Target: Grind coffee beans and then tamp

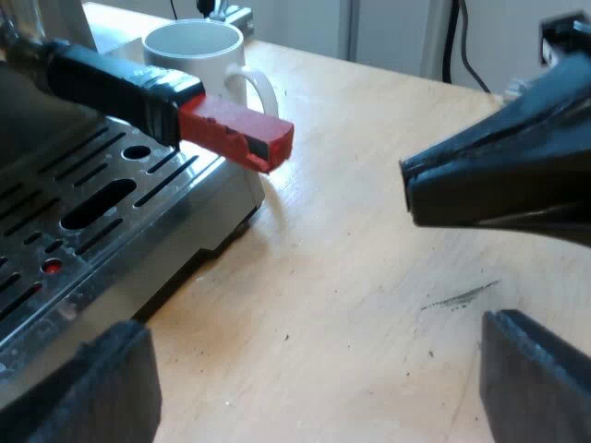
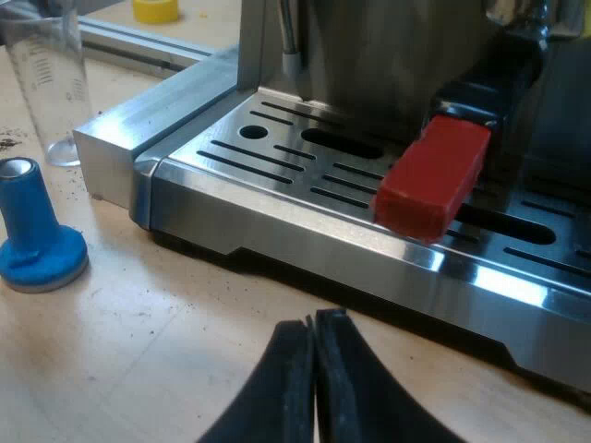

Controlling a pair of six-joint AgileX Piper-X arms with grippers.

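The metal holder's dark handle [image 1: 111, 83] sticks out from the espresso machine's front over the drip tray [image 1: 92, 212], and its red end [image 1: 235, 134] points out past the tray's edge. My left gripper [image 1: 319, 388] is open low over the wooden table, short of the tray's corner, with nothing between its fingers. My right gripper [image 2: 312, 369] is shut and empty, its tips facing the tray's front edge [image 2: 305, 231] a little short of the red end [image 2: 432, 180]. From the left wrist it shows as a black wedge [image 1: 489, 185] aimed at the handle.
A white mug [image 1: 199, 55] stands on the table just beyond the red end. A blue tamper [image 2: 32, 231] stands upright on the table near the tray's corner, with a clear measuring glass [image 2: 51, 83] behind it. A yellow object [image 2: 155, 9] lies farther off.
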